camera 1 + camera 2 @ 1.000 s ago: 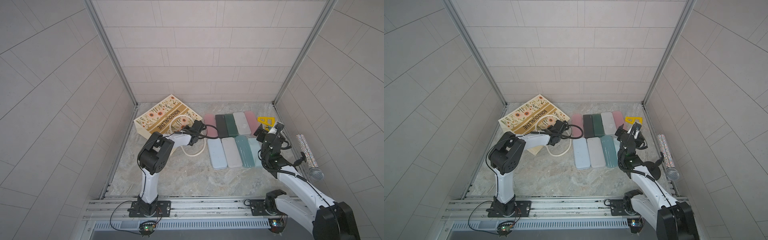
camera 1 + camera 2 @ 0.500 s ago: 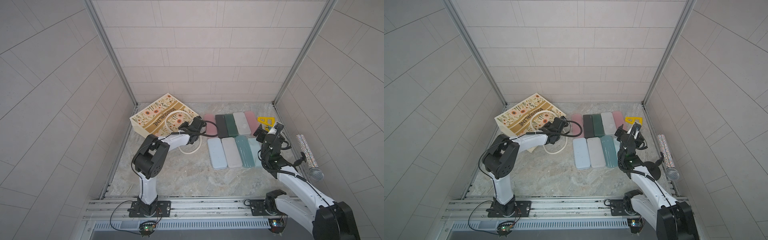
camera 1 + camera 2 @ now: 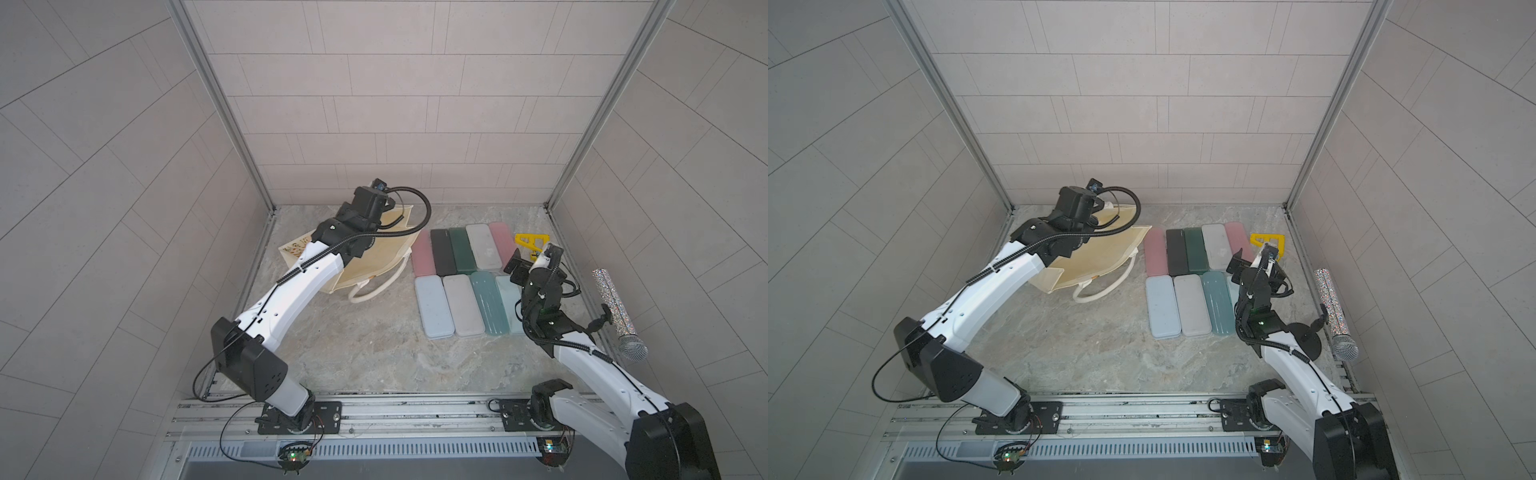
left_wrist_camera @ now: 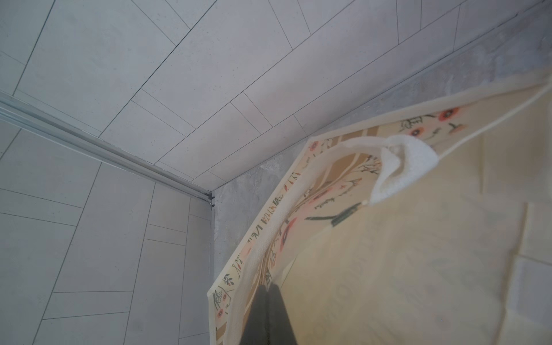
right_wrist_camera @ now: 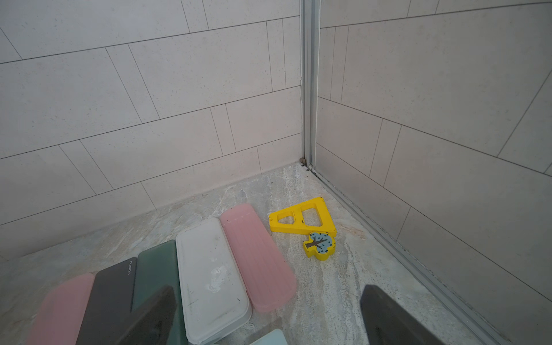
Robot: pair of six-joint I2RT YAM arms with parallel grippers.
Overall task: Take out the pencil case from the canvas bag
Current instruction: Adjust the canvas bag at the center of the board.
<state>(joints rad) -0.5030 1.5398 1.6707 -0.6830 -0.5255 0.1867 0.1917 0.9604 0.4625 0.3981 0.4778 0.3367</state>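
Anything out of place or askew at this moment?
Yes. The canvas bag is tipped up on edge near the back-left corner. Its plain cream face is toward the top views, and it is held by the shut left gripper. The pencil cases lie in two tidy rows. No case shows at the bag.

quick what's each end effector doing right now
left end effector: closed on the rim of the canvas bag.
right end effector: open, holding nothing.

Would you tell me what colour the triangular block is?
Yellow; the triangular block shows best in the right wrist view.
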